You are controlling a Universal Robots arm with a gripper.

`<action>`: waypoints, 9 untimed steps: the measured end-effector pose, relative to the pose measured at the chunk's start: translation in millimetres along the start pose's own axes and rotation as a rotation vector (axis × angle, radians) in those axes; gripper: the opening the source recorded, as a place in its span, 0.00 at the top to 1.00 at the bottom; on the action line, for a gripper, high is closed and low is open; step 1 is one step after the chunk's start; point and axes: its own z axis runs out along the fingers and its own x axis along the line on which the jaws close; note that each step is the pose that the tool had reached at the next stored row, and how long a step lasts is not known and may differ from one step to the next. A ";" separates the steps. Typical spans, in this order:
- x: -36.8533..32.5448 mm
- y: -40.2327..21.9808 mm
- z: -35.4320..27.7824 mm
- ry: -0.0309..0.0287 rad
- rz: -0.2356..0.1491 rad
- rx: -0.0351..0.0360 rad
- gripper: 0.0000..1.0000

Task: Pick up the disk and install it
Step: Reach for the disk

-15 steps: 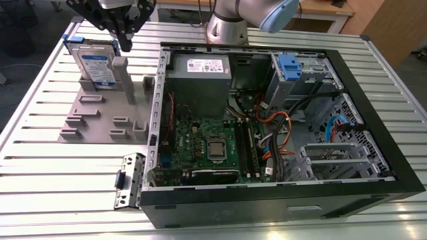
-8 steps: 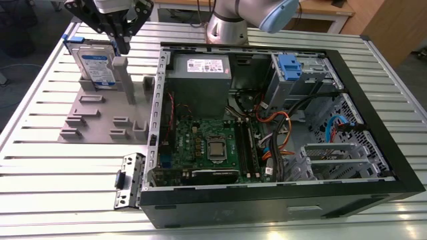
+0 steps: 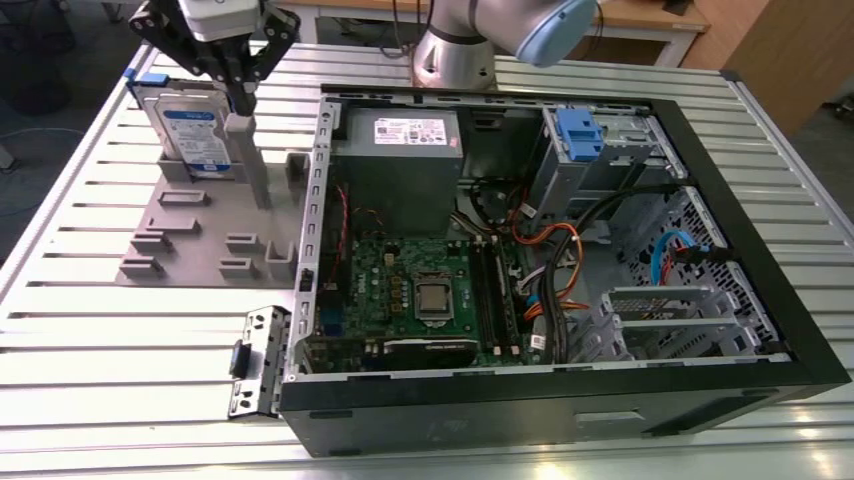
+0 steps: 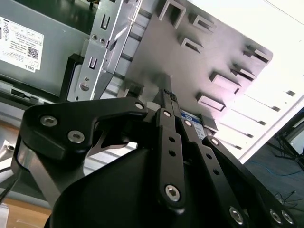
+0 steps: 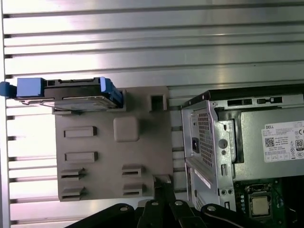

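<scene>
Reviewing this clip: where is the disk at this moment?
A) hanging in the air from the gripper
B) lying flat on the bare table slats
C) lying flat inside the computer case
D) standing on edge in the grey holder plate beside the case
D: the disk stands on edge in a slot of the grey holder plate, at the exterior view's left of the open computer case. In the first wrist view the gripper is apart from it.

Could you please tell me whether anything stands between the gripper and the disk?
Nothing covers the disk, which stands upright in the grey holder plate. The gripper hangs just to the exterior view's right of it, over a grey upright post beside the disk. That post is the only thing near the path.
</scene>
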 end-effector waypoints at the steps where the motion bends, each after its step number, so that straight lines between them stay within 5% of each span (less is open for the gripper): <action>1: 1.2 0.5 1.5 -0.0001 0.000 0.0011 0.90; 9: 10.2 4.4 11.7 -0.0006 0.000 0.0081 0.90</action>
